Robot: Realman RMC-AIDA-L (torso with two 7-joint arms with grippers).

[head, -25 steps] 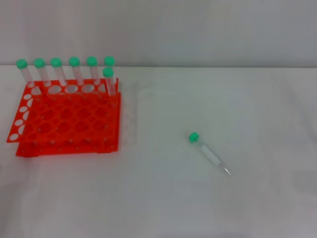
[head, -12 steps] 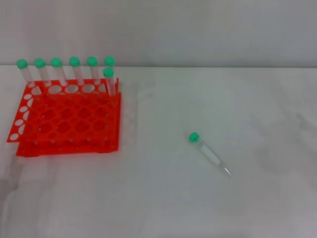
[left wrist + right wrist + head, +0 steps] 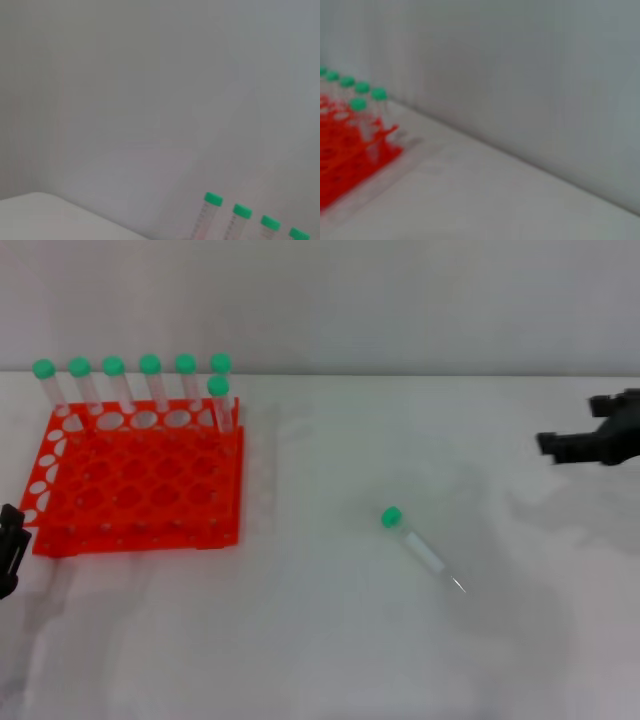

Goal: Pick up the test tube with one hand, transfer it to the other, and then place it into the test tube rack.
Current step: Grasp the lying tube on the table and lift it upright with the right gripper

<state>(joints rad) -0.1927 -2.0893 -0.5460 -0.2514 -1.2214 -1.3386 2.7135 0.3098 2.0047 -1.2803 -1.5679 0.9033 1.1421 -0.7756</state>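
The test tube (image 3: 421, 549) lies flat on the white table right of centre, green cap toward the rack, pointed tip toward the front right. The orange-red test tube rack (image 3: 135, 480) stands at the left and also shows in the right wrist view (image 3: 345, 155). My right gripper (image 3: 578, 426) reaches in from the right edge, above and well right of the lying tube, its fingers apart and empty. My left gripper (image 3: 8, 548) shows only as a black sliver at the left edge, beside the rack's front corner. Neither wrist view shows the lying tube.
Several green-capped tubes (image 3: 150, 380) stand upright along the rack's back row, with one more (image 3: 219, 400) just in front at the rack's right end. Their caps show in the left wrist view (image 3: 214, 199) and the right wrist view (image 3: 362, 87). A grey wall (image 3: 320, 300) runs behind the table.
Both grippers have come into the head view: the right one from the right edge, the left one at the left edge. The tube and the rack have not moved.
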